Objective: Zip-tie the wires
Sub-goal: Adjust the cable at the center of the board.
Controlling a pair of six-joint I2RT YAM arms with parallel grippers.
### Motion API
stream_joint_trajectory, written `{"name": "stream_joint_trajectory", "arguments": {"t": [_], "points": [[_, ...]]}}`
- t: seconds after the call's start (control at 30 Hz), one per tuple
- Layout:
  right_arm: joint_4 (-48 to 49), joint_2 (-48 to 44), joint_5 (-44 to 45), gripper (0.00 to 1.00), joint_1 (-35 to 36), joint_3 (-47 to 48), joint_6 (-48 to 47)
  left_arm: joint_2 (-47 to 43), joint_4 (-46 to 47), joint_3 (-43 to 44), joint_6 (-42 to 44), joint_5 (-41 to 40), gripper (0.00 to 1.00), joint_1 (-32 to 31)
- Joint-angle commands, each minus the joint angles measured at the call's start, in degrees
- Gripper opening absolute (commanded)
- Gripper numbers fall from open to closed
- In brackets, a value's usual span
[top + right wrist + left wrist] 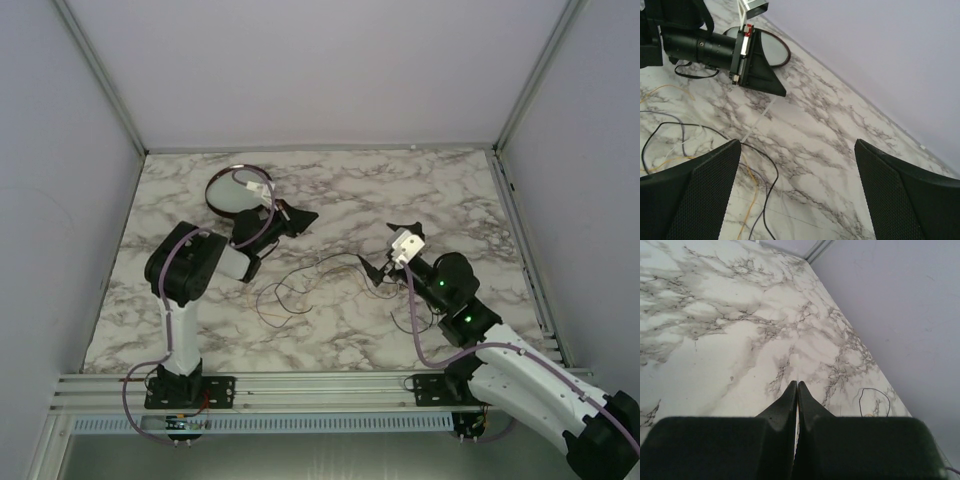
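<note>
The wires [300, 285] lie in loose dark and yellow loops on the marble table between the arms; they also show in the right wrist view [767, 165], and one loop shows in the left wrist view [872, 400]. My left gripper [308, 216] is shut on the zip tie [762, 116], a thin white strip that runs from its tip [782, 92] down to the wires. In the left wrist view the strip shows edge-on between the closed jaws of the left gripper [798, 385]. My right gripper [388, 248] is open and empty; in its own view [797, 145] its left finger [700, 185] hangs over the wires.
A round dark-rimmed dish [215, 190] sits at the back left behind the left gripper, also in the right wrist view [772, 50]. Pale walls enclose the table [450, 190] on three sides. Lilac cables trail along both arms.
</note>
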Motion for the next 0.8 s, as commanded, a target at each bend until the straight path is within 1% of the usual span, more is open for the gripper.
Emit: {"name": "stream_joint_trajectory", "arguments": {"t": [0.0, 0.17, 0.23, 0.3, 0.37, 0.47, 0.6, 0.67, 0.77], "points": [[-3.5, 1.0, -0.8, 0.93, 2.2, 1.0, -2.8, -3.2, 4.3, -1.8, -1.8, -2.6, 0.0, -0.6], [-5.4, 3.7, -0.9, 0.89, 4.2, 1.9, -4.1, -6.5, 1.9, -4.2, -0.9, -3.4, 0.0, -1.5], [-5.3, 4.9, -3.3, 0.87, 4.4, 2.0, -3.0, -6.9, 1.8, -4.9, -0.4, -3.6, 0.0, -1.5], [-5.9, 6.3, -6.6, 0.85, 4.6, 2.6, 0.1, -6.8, 1.9, -5.1, -0.3, -3.4, 0.0, -1.5], [-7.4, 8.4, -8.8, 0.82, 5.0, 4.0, 6.1, -6.6, 1.8, -5.0, -0.3, -3.3, 0.0, -1.5], [-11.7, 12.4, -9.7, 0.75, 5.9, 9.0, 17.9, -6.5, 1.3, -4.6, 0.1, -3.1, 0.0, -1.5], [-17.3, 16.8, -4.8, 0.7, 9.7, 12.8, 30.8, -6.3, 0.5, -4.1, 0.8, -2.9, 0.0, -1.5], [-19.4, 18.8, -2.6, 0.68, 12.6, 14.0, 35.5, -6.2, 0.1, -3.8, 1.0, -2.7, 0.0, -1.5], [-20.0, 22.9, -0.6, 0.67, 16.5, 15.9, 40.3, -6.0, -0.3, -3.2, 1.0, -2.2, 0.0, -1.5]]}}
